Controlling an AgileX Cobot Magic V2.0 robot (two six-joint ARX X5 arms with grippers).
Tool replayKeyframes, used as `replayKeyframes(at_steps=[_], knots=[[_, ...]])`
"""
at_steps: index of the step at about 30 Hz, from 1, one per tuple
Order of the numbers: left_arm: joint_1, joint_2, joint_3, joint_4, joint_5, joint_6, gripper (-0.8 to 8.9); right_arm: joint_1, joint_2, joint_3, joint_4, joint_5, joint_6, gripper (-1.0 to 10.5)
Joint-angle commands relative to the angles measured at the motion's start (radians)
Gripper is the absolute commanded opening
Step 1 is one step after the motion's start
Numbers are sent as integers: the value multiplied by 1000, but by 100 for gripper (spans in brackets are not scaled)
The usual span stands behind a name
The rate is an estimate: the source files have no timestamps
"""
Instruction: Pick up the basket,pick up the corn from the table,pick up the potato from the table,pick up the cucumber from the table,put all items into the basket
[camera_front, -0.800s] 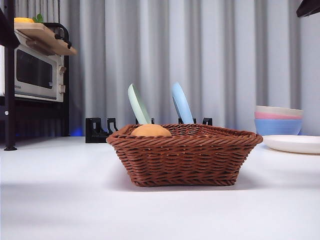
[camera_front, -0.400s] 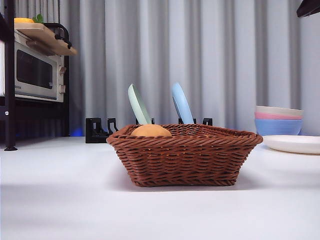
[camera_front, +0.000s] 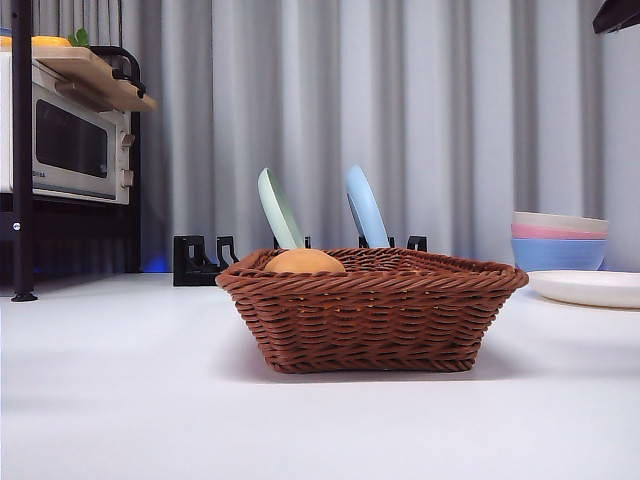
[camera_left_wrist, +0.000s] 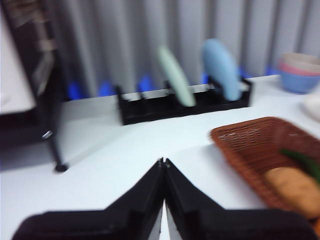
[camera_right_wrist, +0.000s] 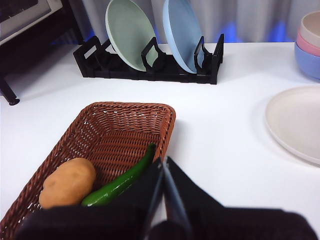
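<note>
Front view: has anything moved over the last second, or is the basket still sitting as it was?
Nothing was taken hold of or let go. The whole scene sits a hair further right in the picture, shelf and microwave most, which looks like a slight camera shift. The basket stays on the table with the potato showing above its rim, and the black tip at the top right corner stays put.

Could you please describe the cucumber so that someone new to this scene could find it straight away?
Find the brown wicker basket in the middle of the white table. Inside it, the cucumber lies along one long wall beside the potato. It is long, thin and glossy dark green, whereas the potato is rounded, tan and matte.
</note>
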Motion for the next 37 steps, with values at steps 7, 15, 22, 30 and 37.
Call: replayKeyframes(at_steps=[7,15,22,30,37], knots=[[281,-172,-292,72,84,-10,-3,0,-1,-6,5,3,8,2],[358,-219,-390,72,84,-10,-3,0,-1,-6,5,3,8,2],[364,-236,-415,85,89,-11,-3,0,-1,-6,5,3,9,2],[364,-235,-415,87,82,-10,-3,0,-1,-6,5,3,9,2],[364,-235,-415,87,82,-10,-3,0,-1,-6,5,3,8,2]])
